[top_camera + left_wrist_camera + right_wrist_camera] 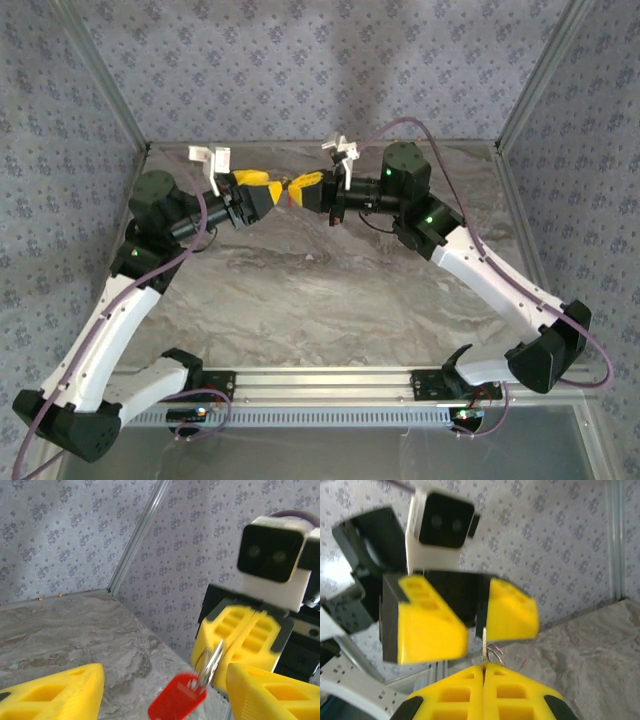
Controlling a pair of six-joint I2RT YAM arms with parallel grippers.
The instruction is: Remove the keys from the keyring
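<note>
Left wrist view: the keyring (178, 699) hung pinched in the closed right gripper (247, 639), between the spread-apart fingers (55, 695) of the left gripper (162, 696), above the table (60, 630).

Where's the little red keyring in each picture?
Top external: keyring, a red speck at upper middle, just left of the right pincer.
Left wrist: keyring at bottom middle, dangling from the right pincer.
Right wrist: keyring's silver bit at lower middle, poking from the right pincer.
Shared landmark: the shut yellow right pincer holding it.
</note>
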